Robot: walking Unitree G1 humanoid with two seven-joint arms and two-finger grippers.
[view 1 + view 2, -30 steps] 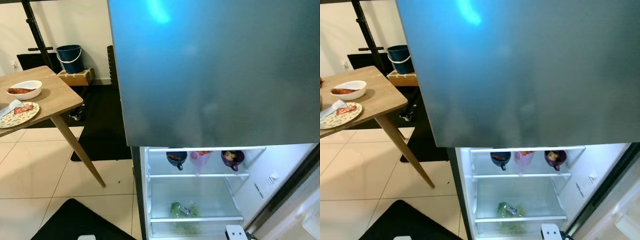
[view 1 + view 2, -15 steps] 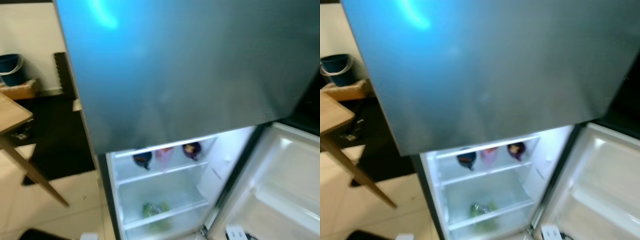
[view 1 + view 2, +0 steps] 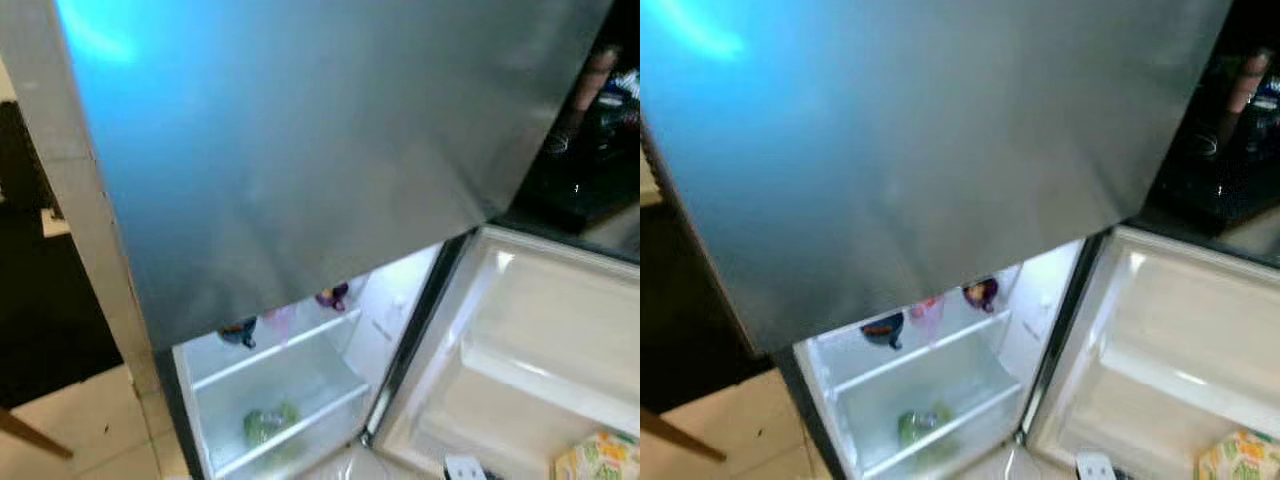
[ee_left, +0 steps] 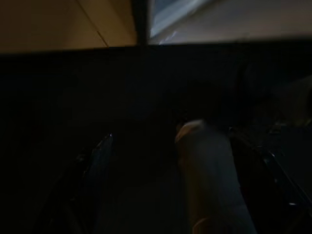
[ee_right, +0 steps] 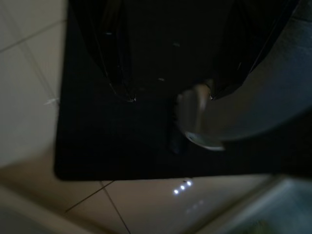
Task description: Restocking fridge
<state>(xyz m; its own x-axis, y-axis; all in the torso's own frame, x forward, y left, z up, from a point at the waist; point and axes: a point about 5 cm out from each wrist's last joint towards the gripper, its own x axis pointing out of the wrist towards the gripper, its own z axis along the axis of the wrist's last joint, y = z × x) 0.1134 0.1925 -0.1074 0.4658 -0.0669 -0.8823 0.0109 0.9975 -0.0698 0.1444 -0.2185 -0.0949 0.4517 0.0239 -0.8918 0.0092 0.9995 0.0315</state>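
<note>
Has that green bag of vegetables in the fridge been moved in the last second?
No. The green bag lies on the same lower shelf, below the cups; the camera turned.

The fridge's upper door (image 3: pixel 300 150) looks like brushed, softly glossy metal; its shelves (image 3: pixel 290 350) clear, smooth plastic.

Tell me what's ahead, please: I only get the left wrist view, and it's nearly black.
Observer: A fridge stands in front, its lower door swung open to the robot's right.
Operator: Anything inside?
Observer: Three cups sit along the lit top shelf: a blue cup, a pink cup and a purple cup.
Operator: And lower down?
Observer: A green bag, which looks like vegetables, lies on the shelf below.
</note>
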